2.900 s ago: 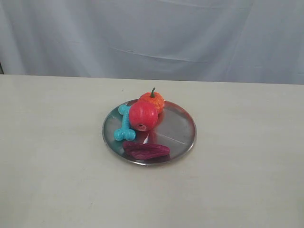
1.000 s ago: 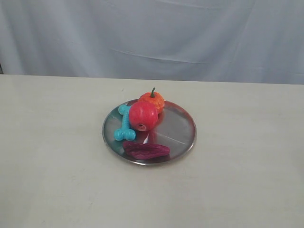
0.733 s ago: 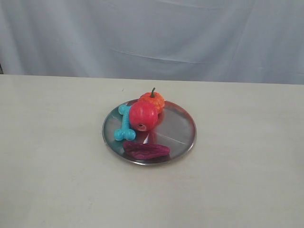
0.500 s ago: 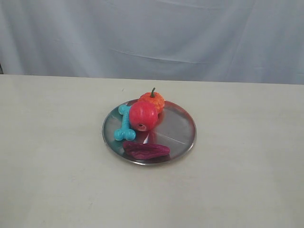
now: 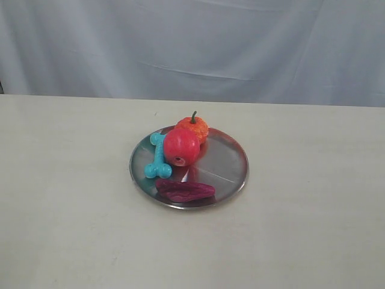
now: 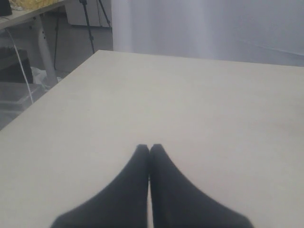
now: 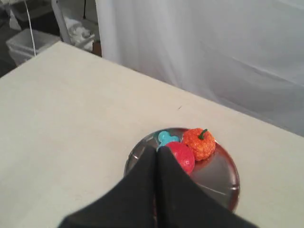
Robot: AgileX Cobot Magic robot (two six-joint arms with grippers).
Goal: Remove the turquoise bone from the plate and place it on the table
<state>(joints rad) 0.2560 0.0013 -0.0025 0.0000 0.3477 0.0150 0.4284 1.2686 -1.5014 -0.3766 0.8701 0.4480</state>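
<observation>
The turquoise bone [image 5: 157,156] lies on the left part of the round silver plate [image 5: 225,165], beside a red apple [image 5: 181,146]. In the right wrist view only one knobbed end of the bone [image 7: 167,137] shows past my right gripper [image 7: 156,148], which is shut and empty, high above the plate [image 7: 223,173]. My left gripper [image 6: 149,147] is shut with nothing in it, over bare table [image 6: 190,95]; the plate is out of that view. Neither gripper appears in the exterior view.
On the plate also sit an orange toy pumpkin [image 5: 194,127] behind the apple and a dark purple piece [image 5: 185,191] at the front rim. A grey-white curtain [image 5: 192,42] hangs behind the table [image 5: 66,198]. Table edge and floor clutter [image 6: 28,57] show in the left wrist view.
</observation>
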